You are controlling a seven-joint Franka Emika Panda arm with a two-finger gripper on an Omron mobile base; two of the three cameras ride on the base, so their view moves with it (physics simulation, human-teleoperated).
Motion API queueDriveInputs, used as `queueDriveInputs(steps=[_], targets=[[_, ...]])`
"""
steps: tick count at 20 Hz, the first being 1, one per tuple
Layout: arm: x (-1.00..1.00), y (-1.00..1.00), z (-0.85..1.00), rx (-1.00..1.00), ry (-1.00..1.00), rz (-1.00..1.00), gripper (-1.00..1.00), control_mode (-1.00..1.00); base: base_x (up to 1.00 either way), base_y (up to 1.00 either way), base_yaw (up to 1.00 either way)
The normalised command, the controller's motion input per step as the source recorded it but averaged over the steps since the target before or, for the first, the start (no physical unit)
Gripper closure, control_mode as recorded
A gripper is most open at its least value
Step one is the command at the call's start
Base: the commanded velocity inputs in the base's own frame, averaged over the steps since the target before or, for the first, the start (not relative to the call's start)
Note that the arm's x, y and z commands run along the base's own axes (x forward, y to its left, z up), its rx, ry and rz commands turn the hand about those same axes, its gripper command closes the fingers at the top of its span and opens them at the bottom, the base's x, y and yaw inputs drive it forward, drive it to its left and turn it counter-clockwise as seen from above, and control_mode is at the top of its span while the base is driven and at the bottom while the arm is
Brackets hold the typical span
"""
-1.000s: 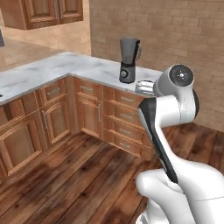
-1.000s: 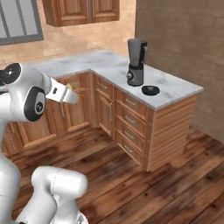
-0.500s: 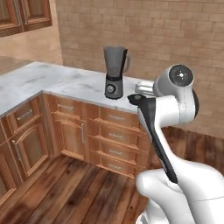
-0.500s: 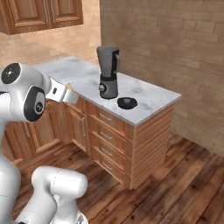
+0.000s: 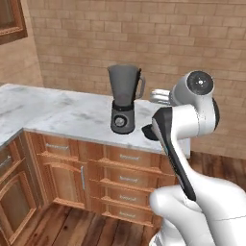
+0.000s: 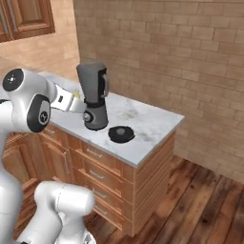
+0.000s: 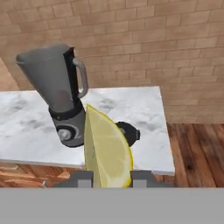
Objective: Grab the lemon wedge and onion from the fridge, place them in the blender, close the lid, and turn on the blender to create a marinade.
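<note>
My gripper (image 7: 107, 177) is shut on the lemon wedge (image 7: 107, 153), a yellow slice that stands up between the fingertips. It hangs in the air in front of the counter, short of the blender (image 7: 59, 94). The smoky-grey jug stands uncovered on its dark base (image 5: 124, 103) (image 6: 94, 97). The round dark lid (image 6: 121, 134) lies flat on the marble to the right of the base; the wedge partly hides the lid (image 7: 130, 131) in the hand view. The onion and the fridge are out of view.
The marble counter (image 6: 152, 124) ends at a corner just right of the lid, with wooden drawers (image 5: 129, 178) beneath. A brick wall (image 5: 144, 43) rises behind the blender. Wooden floor (image 6: 200, 200) lies open to the right.
The base has driven on and both base views have shifted: the blender and lid now stand closer and nearer the middle. The grip on the lemon wedge is unchanged.
</note>
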Motion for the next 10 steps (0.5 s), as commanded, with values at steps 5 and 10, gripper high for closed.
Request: queueDriveInputs(steps=[5, 10], targets=[[0.0, 0.0, 0.0, 0.0, 0.0, 0.0, 1.0, 1.0, 1.0, 0.43, -0.27], [0.0, 0.0, 0.0, 0.0, 0.0, 0.0, 1.0, 1.0, 0.91, 0.39, -0.26]])
